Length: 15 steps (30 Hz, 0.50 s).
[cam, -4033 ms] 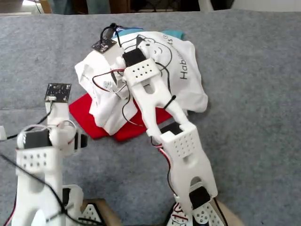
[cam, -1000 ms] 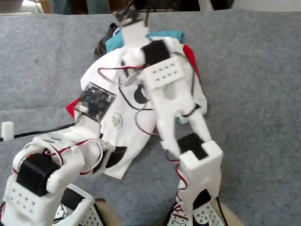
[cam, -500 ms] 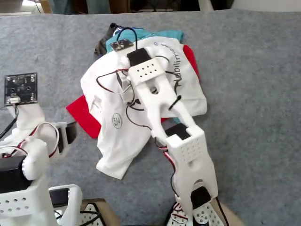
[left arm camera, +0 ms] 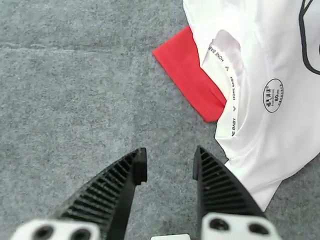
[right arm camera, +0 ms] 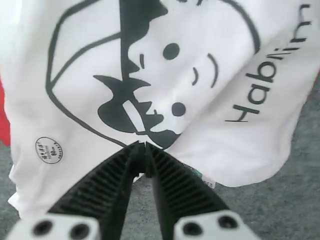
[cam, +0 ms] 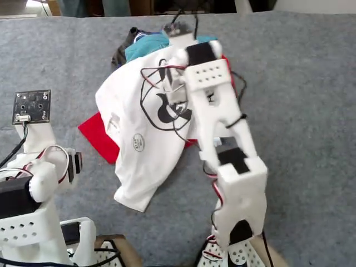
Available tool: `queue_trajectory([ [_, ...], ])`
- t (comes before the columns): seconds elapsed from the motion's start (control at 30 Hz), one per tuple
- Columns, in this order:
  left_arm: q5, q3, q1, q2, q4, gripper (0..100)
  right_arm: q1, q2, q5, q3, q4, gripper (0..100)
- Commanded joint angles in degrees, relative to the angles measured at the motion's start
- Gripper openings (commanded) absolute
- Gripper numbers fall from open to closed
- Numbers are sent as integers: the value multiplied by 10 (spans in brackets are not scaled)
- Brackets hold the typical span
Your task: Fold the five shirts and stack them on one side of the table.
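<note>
Hovering at the left side of the table (cam: 300,111), the left gripper (left arm camera: 169,162) hangs released over bare grey felt, its jaws apart and holding nothing. A second ago that arm reached over the pile; it has since drawn back to the left and has barely shifted in the last half second.

Just beside it, a corner of the red shirt (cam: 97,136) pokes out from under the white shirt (cam: 139,128), which lies spread and crumpled across the middle of the pile. A teal shirt (cam: 144,47) and a dark one (cam: 123,51) peek out at the far edge.

Over the pile's right part stretches the right arm. It has swung farther from its base and to the right since half a second ago, so the white shirt's black animal print now shows beside it. The right gripper (right arm camera: 141,146) is clenched, its tips meeting on a pucker at the edge of the white shirt's print.
</note>
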Motion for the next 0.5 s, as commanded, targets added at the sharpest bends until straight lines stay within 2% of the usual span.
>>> queue_trajectory([
  [0.0, -3, 0, -4, -2, -14, 173, 22, -81, 16, -9, 7, 15],
  [0.3, -3, 0, -4, 1, -14, 174, 7, -91, 31, 34, -1, 21],
  [0.37, -3, 0, -4, 2, -14, 175, 6, -68, 22, 65, -14, 73],
  [0.47, -1, 1, -4, 2, -12, 214, 16, -27, -52, 97, -58, 218],
])
